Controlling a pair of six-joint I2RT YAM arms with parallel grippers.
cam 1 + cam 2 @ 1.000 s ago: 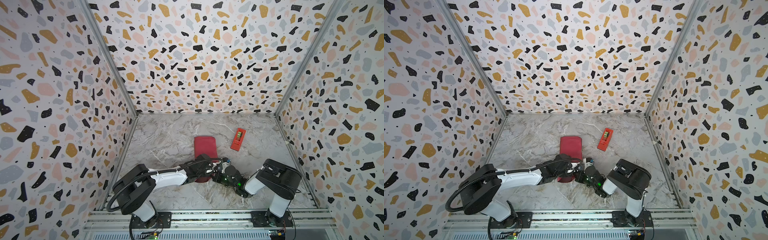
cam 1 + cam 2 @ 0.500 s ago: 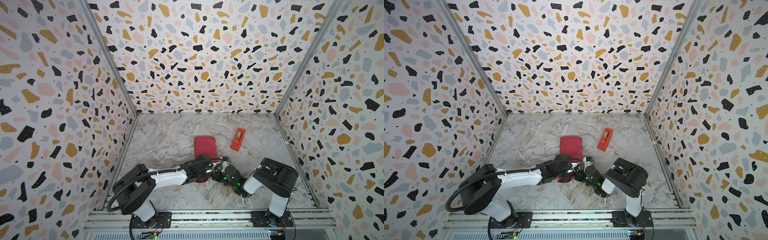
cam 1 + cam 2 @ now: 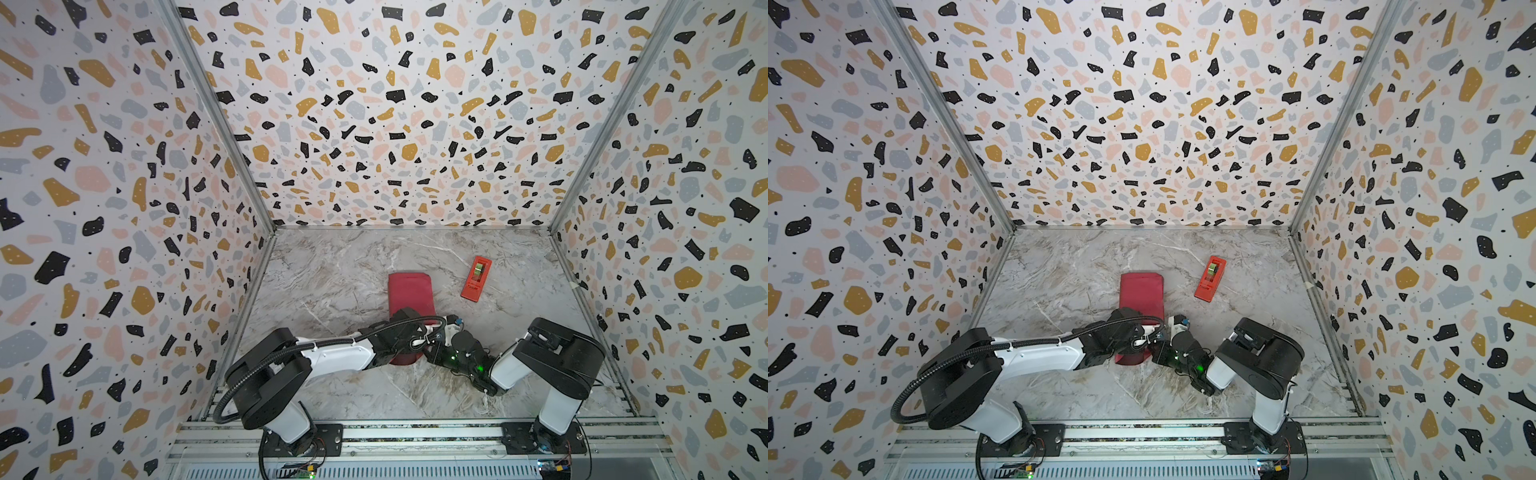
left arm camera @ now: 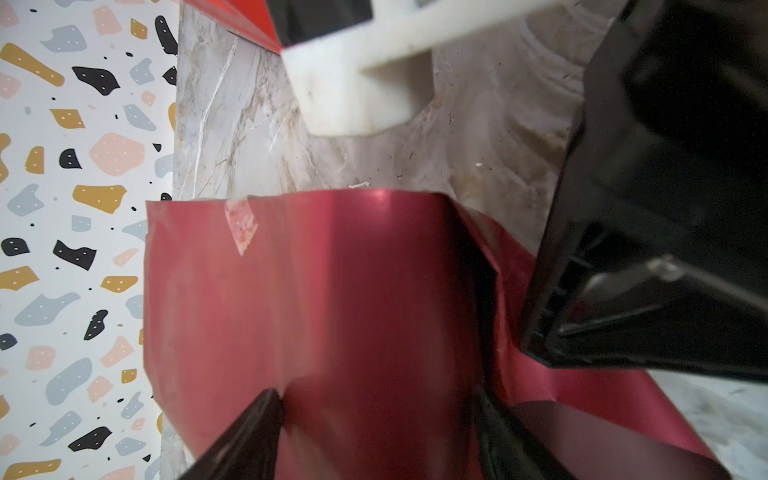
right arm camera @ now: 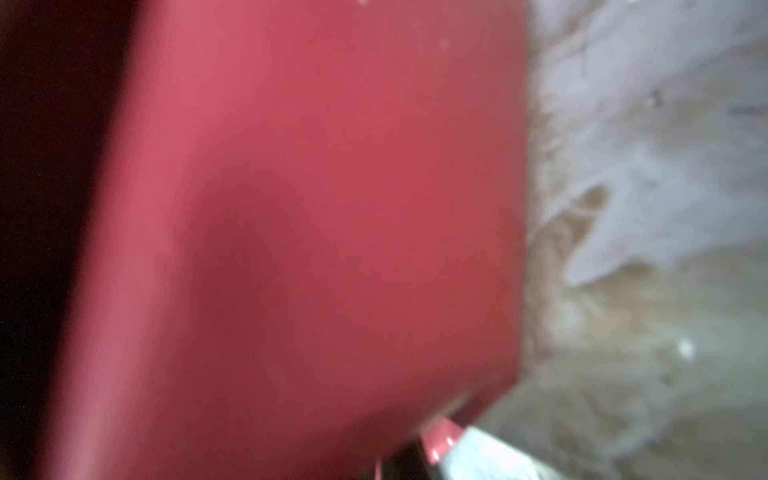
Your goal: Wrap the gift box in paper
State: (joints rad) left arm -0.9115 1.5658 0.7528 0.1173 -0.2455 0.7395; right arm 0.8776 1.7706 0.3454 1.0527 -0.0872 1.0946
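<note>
Two claws meet at the near end of the maroon paper (image 3: pixel 410 291), a long folded bundle lying mid counter (image 3: pixel 332 270). The left claw (image 4: pixel 376 392) spreads wide over it. The right claw (image 3: pixel 429 351) is closed at its edge.

A robot lab cell: terrazzo-print panels (image 3: pixel 395 124) enclose the marble-print table (image 3: pixel 353 266) under the left fingers (image 4: pixel 249 436); aluminium mounting rail (image 3: pixel 415 432) nearby.
</note>
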